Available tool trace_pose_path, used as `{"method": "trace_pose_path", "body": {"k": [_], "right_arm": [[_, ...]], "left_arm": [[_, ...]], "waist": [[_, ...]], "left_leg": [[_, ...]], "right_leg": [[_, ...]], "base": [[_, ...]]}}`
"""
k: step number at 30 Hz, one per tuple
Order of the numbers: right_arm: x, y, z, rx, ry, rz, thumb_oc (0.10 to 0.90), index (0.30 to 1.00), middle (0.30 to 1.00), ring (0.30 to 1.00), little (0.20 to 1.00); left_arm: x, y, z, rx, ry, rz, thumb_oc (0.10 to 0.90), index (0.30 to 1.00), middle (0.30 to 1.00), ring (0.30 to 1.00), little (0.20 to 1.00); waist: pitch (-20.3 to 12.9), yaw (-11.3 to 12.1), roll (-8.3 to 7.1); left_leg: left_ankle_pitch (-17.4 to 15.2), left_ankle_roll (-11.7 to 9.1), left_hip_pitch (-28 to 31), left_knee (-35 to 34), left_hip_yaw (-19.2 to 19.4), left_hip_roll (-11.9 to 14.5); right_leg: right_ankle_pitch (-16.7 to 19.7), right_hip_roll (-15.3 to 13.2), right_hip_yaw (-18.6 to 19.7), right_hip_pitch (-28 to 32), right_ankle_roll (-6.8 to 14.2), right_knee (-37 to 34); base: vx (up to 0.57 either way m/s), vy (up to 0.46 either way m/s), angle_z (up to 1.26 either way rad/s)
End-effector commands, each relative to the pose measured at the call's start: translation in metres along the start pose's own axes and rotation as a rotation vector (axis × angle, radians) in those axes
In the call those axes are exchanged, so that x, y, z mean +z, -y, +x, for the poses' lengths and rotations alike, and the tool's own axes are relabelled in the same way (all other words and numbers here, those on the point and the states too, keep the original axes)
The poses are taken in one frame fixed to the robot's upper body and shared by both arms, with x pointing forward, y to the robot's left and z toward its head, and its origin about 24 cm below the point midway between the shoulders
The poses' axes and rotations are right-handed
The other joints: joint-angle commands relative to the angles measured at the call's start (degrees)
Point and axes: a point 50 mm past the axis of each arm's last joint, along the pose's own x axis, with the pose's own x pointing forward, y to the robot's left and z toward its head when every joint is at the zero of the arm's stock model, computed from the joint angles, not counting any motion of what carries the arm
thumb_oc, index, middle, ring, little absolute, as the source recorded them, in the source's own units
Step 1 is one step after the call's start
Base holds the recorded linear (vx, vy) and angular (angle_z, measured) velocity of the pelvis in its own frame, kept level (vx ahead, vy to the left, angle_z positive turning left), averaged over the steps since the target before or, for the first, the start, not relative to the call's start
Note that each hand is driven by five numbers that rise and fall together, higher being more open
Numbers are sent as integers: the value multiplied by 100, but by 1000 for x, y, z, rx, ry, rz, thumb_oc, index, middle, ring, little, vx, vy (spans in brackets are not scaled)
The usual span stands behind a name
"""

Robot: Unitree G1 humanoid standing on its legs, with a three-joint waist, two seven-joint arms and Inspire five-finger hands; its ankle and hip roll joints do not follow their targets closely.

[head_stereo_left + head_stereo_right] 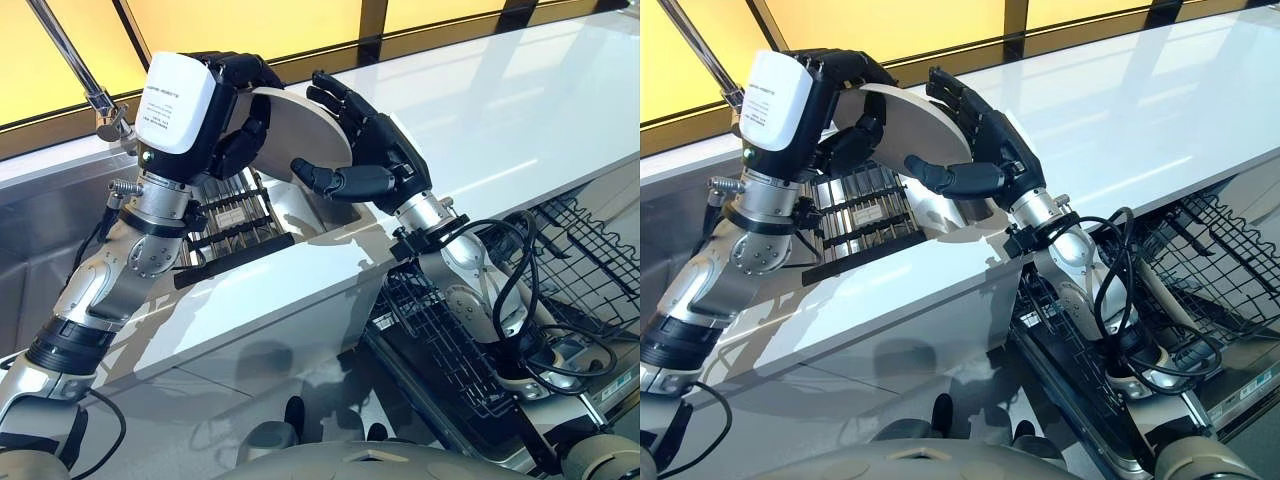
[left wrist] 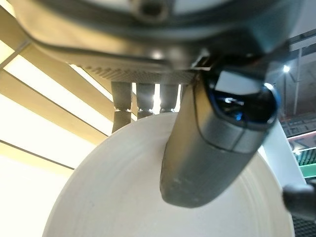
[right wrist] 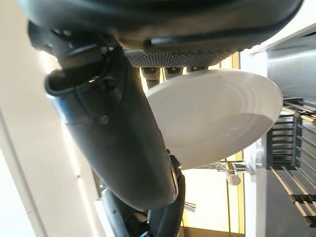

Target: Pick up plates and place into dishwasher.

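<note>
cream-white and glazed, the round plate (image 1: 300, 135) is held up on edge above the dish rack (image 1: 235, 215), which stands at the sink end of the white surface (image 1: 520, 110), toward 10 o'clock in the head views. the left hand (image 1: 235, 110) is clamped on it, fingers curled over the rim on the 9 o'clock side and the thumb pressed flat on the plate's face, as its wrist view shows. the right hand (image 1: 365, 150) meets the plate from 3 o'clock: fingers spread and nearly straight behind the far rim, thumb reaching across the near face, not yet closed in a pinch.

the plate looks like stiff ceramic, fairly heavy for its size, smooth enough to slip and likely to chip if knocked on the rack or the surface edge. the best hold is probably across the rim, thumb on one face and fingers on the other, well in from the edge. the open dishwasher's black wire basket (image 1: 590, 250) lies below the surface at 4 o'clock, so a handover to the right hand seems the step in hand.
</note>
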Motion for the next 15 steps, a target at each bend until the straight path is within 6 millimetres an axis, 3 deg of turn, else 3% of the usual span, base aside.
{"method": "trace_pose_path", "body": {"k": [1,2,3,15], "right_arm": [[47,-22,25,88,251,23,660,780,780,780,760],[47,-22,26,74,251,4,147,340,340,340,247],[47,-22,26,71,252,-5,100,300,300,300,200],[47,-15,25,12,264,-4,100,300,300,300,200]], "left_arm": [[23,-30,40,198,166,-28,100,300,300,300,200],[25,-29,40,192,174,-30,100,300,300,300,200],[27,-28,40,187,178,-33,100,300,300,300,200],[39,-25,43,154,228,-89,100,300,300,300,200]], "waist": [[-627,-39,-137],[-621,-45,-132],[-621,-50,-130],[-614,-72,-109]], "left_leg": [[-824,244,418,10,224,-405],[-826,244,418,10,221,-408],[-828,247,417,10,223,-410],[-831,246,428,10,232,-405]], "right_leg": [[-158,316,-144,18,-76,113],[-152,317,-138,16,-74,109],[-150,317,-131,16,-72,103],[-150,312,-136,41,-70,80]], "base": [[0,0,0],[0,0,0],[0,0,0],[0,0,0]]}}
